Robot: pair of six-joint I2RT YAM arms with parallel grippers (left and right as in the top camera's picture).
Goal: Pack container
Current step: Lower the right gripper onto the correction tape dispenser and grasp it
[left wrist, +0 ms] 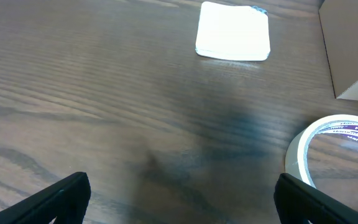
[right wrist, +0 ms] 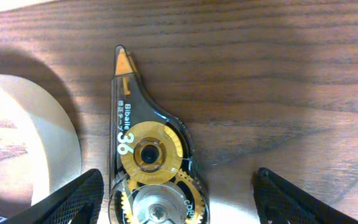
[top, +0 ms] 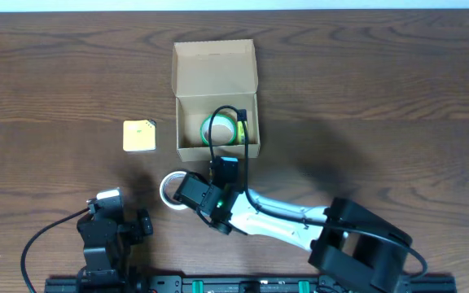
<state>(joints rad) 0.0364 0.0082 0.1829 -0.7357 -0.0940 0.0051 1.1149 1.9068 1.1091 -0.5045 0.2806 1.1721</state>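
The container, a tan cardboard box [top: 187, 107], stands open with its flap lid up at the back and a green tape roll [top: 218, 129] inside. My right gripper [top: 192, 190] [right wrist: 179, 182] is open, low over the table just in front of the box, its fingers either side of a clear correction-tape dispenser [right wrist: 146, 155] with yellow gears. That dispenser is hidden under the gripper in the overhead view. A white tape roll [top: 169, 188] [right wrist: 23, 143] lies just to its left. My left gripper [top: 108, 224] [left wrist: 182, 183] is open and empty at the front left.
A small yellow square pad [top: 139, 136] [left wrist: 233, 40] lies left of the box. In the left wrist view the white tape roll [left wrist: 331, 146] and a corner of the box [left wrist: 353, 50] show at the right. A black cable loops over the box's front.
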